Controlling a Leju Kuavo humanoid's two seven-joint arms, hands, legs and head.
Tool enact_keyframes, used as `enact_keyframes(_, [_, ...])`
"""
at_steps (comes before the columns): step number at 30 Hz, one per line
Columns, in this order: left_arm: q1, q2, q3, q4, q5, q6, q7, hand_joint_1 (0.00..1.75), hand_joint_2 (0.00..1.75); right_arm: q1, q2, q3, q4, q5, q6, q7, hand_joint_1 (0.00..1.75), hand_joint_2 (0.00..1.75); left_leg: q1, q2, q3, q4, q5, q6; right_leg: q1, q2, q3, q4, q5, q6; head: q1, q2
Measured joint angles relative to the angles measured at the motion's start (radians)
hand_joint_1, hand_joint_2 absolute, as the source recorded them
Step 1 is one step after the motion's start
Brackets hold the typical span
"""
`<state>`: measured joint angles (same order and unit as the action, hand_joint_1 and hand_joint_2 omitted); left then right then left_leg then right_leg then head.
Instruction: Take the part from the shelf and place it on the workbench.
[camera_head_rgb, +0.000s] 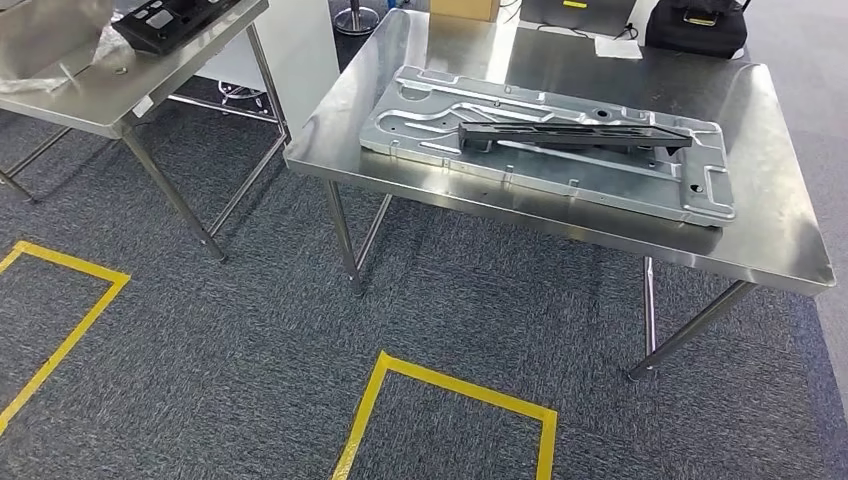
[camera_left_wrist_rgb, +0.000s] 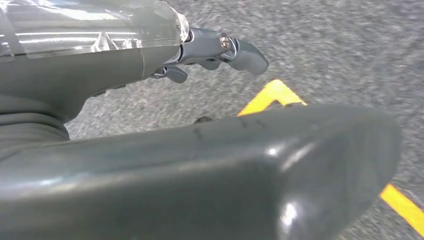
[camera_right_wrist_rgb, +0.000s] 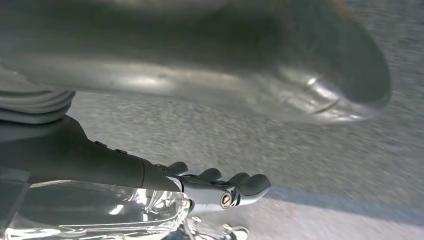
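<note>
steel workbench (camera_head_rgb: 770, 200) already carries the dark part (camera_head_rgb: 575, 134) across a stamped plate (camera_head_rgb: 440, 110), while left hand (camera_left_wrist_rgb: 215, 50) and right hand (camera_right_wrist_rgb: 220, 187) hang empty, fingers loosely apart, so just check it lies settled.

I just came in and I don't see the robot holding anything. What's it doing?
Nothing is being handled right now. A dark part lies on a silver plate on the workbench. The left hand and right hand hang over the carpet, holding nothing. Whether more remains to do, I can't tell.
</note>
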<state>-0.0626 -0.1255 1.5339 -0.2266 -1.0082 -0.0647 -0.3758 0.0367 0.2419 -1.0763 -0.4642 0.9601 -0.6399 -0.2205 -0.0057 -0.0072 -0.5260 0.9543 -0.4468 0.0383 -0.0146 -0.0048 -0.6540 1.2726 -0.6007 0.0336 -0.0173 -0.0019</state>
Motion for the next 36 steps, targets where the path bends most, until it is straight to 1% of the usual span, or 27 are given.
enact_keyframes(1, [0.001,0.0,0.0,0.0,0.0,0.0,0.0,0.0,0.0,-0.005,-0.007,-0.005,0.021,0.004,0.001,0.012,0.0,0.0,0.001,-0.01,-0.016,0.006,0.009,-0.003,-0.001,0.002,0.024,-0.013,0.027,0.0,0.0,0.0])
enact_keyframes(2, [0.002,0.0,0.001,0.0,0.0,0.0,0.0,0.0,0.0,-0.01,-0.013,-0.01,0.039,0.01,0.004,0.028,0.0,0.0,0.002,-0.02,-0.033,0.014,0.017,-0.008,-0.002,0.01,0.068,-0.062,0.057,-0.001,0.0,0.0])
enact_keyframes(3, [0.002,0.0,0.001,0.0,0.0,0.0,0.0,0.0,0.0,-0.015,-0.018,-0.013,0.056,0.017,0.009,0.05,0.0,0.0,0.003,-0.029,-0.047,0.022,0.022,-0.012,-0.004,0.027,0.118,-0.131,0.071,-0.002,0.0,0.0])
enact_keyframes(5, [0.0,0.001,0.001,0.0,-0.001,0.0,0.0,0.0,0.0,-0.022,-0.024,-0.021,0.087,0.032,0.023,0.102,0.0,0.0,0.002,-0.046,-0.07,0.042,0.032,-0.023,-0.006,0.061,0.195,-0.251,0.06,-0.008,-0.001,0.0])
enact_keyframes(6, [0.0,0.003,0.001,0.0,-0.002,0.0,0.0,0.0,0.0,-0.025,-0.025,-0.025,0.1,0.039,0.03,0.124,0.0,0.0,0.0,-0.054,-0.078,0.048,0.037,-0.029,-0.005,0.068,0.208,-0.277,0.047,-0.014,-0.001,0.0])
enact_keyframes(8, [0.003,0.007,0.001,0.0,-0.004,-0.001,0.002,0.0,0.0,-0.029,-0.027,-0.03,0.124,0.05,0.044,0.153,0.0,0.0,0.0,-0.066,-0.089,0.053,0.048,-0.041,-0.004,0.052,0.205,-0.287,0.045,-0.029,-0.001,0.0])
enact_keyframes(9, [0.004,0.009,0.001,0.0,-0.005,-0.001,0.003,0.0,0.0,-0.031,-0.028,-0.031,0.132,0.053,0.051,0.16,0.0,0.0,0.001,-0.06,-0.095,0.06,0.043,-0.047,-0.004,0.041,0.202,-0.287,0.051,-0.038,-0.003,0.0])
enact_keyframes(11, [0.006,0.013,0.001,-0.001,-0.008,-0.002,0.006,0.0,0.0,-0.033,-0.029,-0.032,0.145,0.059,0.068,0.159,0.0,0.0,0.005,-0.031,-0.124,0.127,-0.01,-0.057,-0.005,0.017,0.193,-0.289,0.061,-0.054,-0.006,0.0])
enact_keyframes(13, [0.005,0.014,0.001,-0.001,-0.011,-0.003,0.007,0.0,0.0,-0.032,-0.03,-0.034,0.153,0.062,0.083,0.148,0.0,0.0,0.01,-0.009,-0.171,0.256,-0.088,-0.067,-0.002,-0.006,0.182,-0.288,0.068,-0.059,-0.01,0.0])
enact_keyframes(14, [0.006,0.014,0.001,-0.001,-0.014,-0.003,0.007,0.0,0.0,-0.032,-0.031,-0.036,0.156,0.065,0.091,0.141,0.0,0.0,0.012,-0.005,-0.188,0.312,-0.112,-0.071,0.0,-0.019,0.177,-0.287,0.07,-0.059,-0.01,0.0])
enact_keyframes(15, [0.006,0.015,0.001,-0.001,-0.015,-0.003,0.008,0.0,0.0,-0.033,-0.032,-0.037,0.159,0.068,0.098,0.133,0.0,0.0,0.013,-0.002,-0.19,0.338,-0.117,-0.072,0.001,-0.032,0.173,-0.286,0.072,-0.059,-0.01,0.0])
enact_keyframes(16, [0.007,0.016,0.001,-0.001,-0.017,-0.003,0.008,0.0,0.0,-0.034,-0.033,-0.037,0.162,0.071,0.104,0.126,0.0,0.0,0.014,0.0,-0.172,0.325,-0.104,-0.072,0.002,-0.043,0.17,-0.284,0.073,-0.059,-0.01,0.0])
enact_keyframes(17, [0.008,0.018,0.001,-0.001,-0.018,-0.003,0.009,0.0,0.0,-0.035,-0.033,-0.038,0.165,0.075,0.111,0.119,0.0,0.0,0.014,0.005,-0.134,0.275,-0.079,-0.068,0.004,-0.054,0.168,-0.283,0.073,-0.058,-0.01,0.0])
enact_keyframes(19, [0.008,0.023,0.001,-0.001,-0.018,-0.004,0.009,0.0,0.0,-0.038,-0.034,-0.038,0.17,0.084,0.122,0.109,0.0,0.0,0.007,0.036,-0.043,0.13,-0.039,-0.053,0.007,-0.072,0.168,-0.281,0.073,-0.055,-0.01,0.0])
enact_keyframes(20, [0.007,0.026,0.001,-0.001,-0.018,-0.004,0.009,0.0,0.0,-0.039,-0.034,-0.038,0.173,0.088,0.129,0.105,0.0,0.0,0.001,0.052,-0.014,0.079,-0.031,-0.045,0.009,-0.081,0.168,-0.281,0.073,-0.051,-0.009,0.0])
enact_keyframes(21, [0.006,0.028,0.001,-0.001,-0.019,-0.004,0.009,0.0,0.0,-0.041,-0.034,-0.038,0.176,0.091,0.134,0.103,0.0,0.0,-0.005,0.063,0.0,0.05,-0.032,-0.037,0.01,-0.089,0.168,-0.281,0.074,-0.046,-0.009,0.0])
enact_keyframes(23, [0.008,0.031,0.001,-0.001,-0.019,-0.004,0.009,0.0,0.0,-0.047,-0.034,-0.037,0.181,0.097,0.143,0.102,0.0,0.0,-0.008,0.057,-0.001,0.036,-0.031,-0.026,0.011,-0.104,0.17,-0.284,0.076,-0.033,-0.01,0.0])
enact_keyframes(24, [0.009,0.031,0.001,-0.001,-0.02,-0.004,0.01,0.0,0.0,-0.05,-0.035,-0.037,0.182,0.099,0.148,0.102,0.0,0.0,-0.005,0.048,0.001,0.027,-0.026,-0.021,0.011,-0.097,0.171,-0.281,0.072,-0.027,-0.009,0.0])
enact_keyframes(26, [0.01,0.032,0.001,-0.001,-0.02,-0.005,0.011,0.0,0.0,-0.052,-0.037,-0.037,0.186,0.103,0.159,0.107,0.0,0.0,0.002,0.033,0.003,0.009,-0.013,-0.009,0.008,-0.051,0.147,-0.229,0.035,-0.017,-0.006,0.0])
enact_keyframes(27, [0.008,0.032,0.001,-0.001,-0.021,-0.005,0.012,0.0,0.0,-0.051,-0.038,-0.037,0.189,0.105,0.167,0.113,0.0,0.0,0.004,0.025,0.002,0.006,-0.009,-0.006,0.005,-0.023,0.117,-0.169,0.002,-0.013,-0.005,0.0])
enact_keyframes(28, [0.007,0.033,0.001,-0.001,-0.021,-0.005,0.014,0.0,0.0,-0.05,-0.038,-0.037,0.192,0.106,0.173,0.12,0.0,0.0,0.004,0.016,-0.001,0.006,-0.007,-0.003,0.003,-0.006,0.081,-0.099,-0.031,-0.011,-0.005,0.0])
enact_keyframes(29, [0.006,0.034,0.001,-0.001,-0.022,-0.005,0.015,0.0,0.0,-0.05,-0.038,-0.037,0.196,0.108,0.182,0.128,0.0,0.0,0.005,0.005,-0.004,0.007,-0.006,-0.002,0.001,0.001,0.048,-0.037,-0.053,-0.008,-0.005,0.0])
enact_keyframes(30, [0.006,0.035,0.001,-0.001,-0.023,-0.005,0.018,0.0,0.0,-0.05,-0.039,-0.037,0.199,0.109,0.189,0.136,0.0,0.0,0.005,-0.006,-0.006,0.008,-0.005,-0.002,0.0,0.003,0.029,-0.003,-0.055,-0.006,-0.005,0.0])
enact_keyframes(31, [0.007,0.035,0.001,-0.001,-0.024,-0.005,0.02,0.0,0.0,-0.049,-0.039,-0.037,0.201,0.111,0.196,0.144,0.0,0.0,0.006,-0.017,-0.006,0.011,-0.005,-0.004,-0.002,0.003,0.029,-0.007,-0.036,-0.003,-0.005,0.0])
enact_keyframes(32, [0.008,0.035,0.001,-0.001,-0.024,-0.005,0.023,0.0,0.0,-0.049,-0.039,-0.037,0.203,0.113,0.205,0.151,0.0,0.0,0.007,-0.029,-0.006,0.016,-0.006,-0.006,-0.005,0.007,0.049,-0.053,0.001,-0.001,-0.005,0.0])
enact_keyframes(34, [0.007,0.035,0.001,-0.001,-0.025,-0.004,0.027,0.0,0.0,-0.049,-0.039,-0.037,0.207,0.118,0.224,0.163,0.0,0.0,0.008,-0.051,-0.012,0.033,-0.012,-0.016,-0.012,0.034,0.107,-0.186,0.068,0.001,-0.004,0.0])
enact_keyframes(36, [0.005,0.037,0.001,-0.001,-0.027,-0.004,0.03,0.0,0.0,-0.049,-0.039,-0.037,0.213,0.122,0.253,0.174,0.0,0.0,0.006,-0.068,-0.024,0.049,-0.018,-0.029,-0.014,0.059,0.132,-0.252,0.086,-0.007,-0.005,0.0])
